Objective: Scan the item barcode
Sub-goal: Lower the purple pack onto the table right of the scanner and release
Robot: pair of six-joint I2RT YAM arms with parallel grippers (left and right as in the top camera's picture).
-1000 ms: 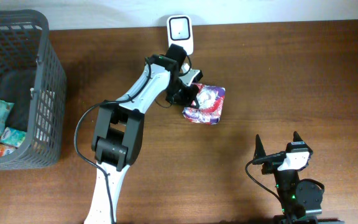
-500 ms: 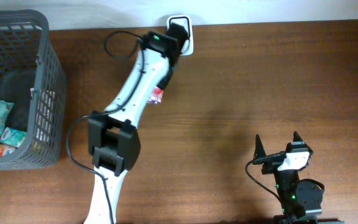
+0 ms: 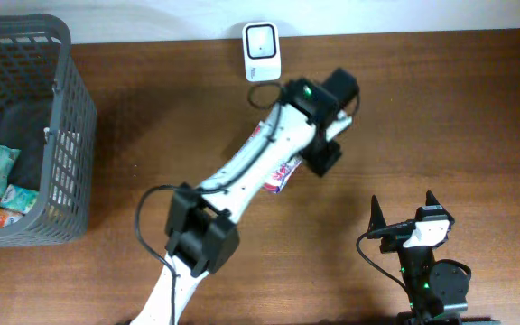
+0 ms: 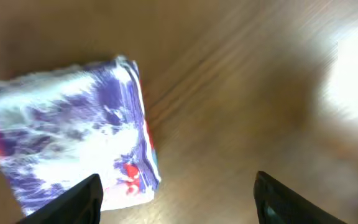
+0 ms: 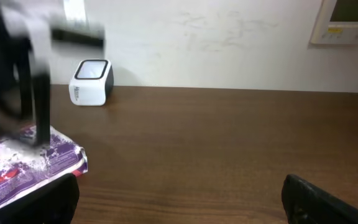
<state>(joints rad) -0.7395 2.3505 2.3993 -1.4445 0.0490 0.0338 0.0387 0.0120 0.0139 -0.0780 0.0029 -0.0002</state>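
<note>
Packet (image 4: 67, 137) in purple, white and red is the thing for you to watch: it lies flat on the desk (image 3: 441, 117), a little above the centre of the overhead frame, partly hidden under the left arm (image 3: 242, 171). In the left wrist view it fills the left half of the frame. Your left fingers (image 4: 86, 196) stand wide apart along the bottom edge with the packet's lower right corner and bare wood in view between them, gripping nothing. The finger at the lower left of that frame hides part of the packet's bottom edge, and you cannot tell whether it touches. The scanner (image 3: 263, 50), a small white box with a dark window, stands at the top centre of the overhead frame, near the packet but apart from it. Your right fingers (image 5: 328, 202) sit at the lower right of the overhead frame, well apart from the packet, spread wide and holding nothing. A dark grey basket (image 3: 61, 108) in the upper left corner holds a few other packets.
</note>
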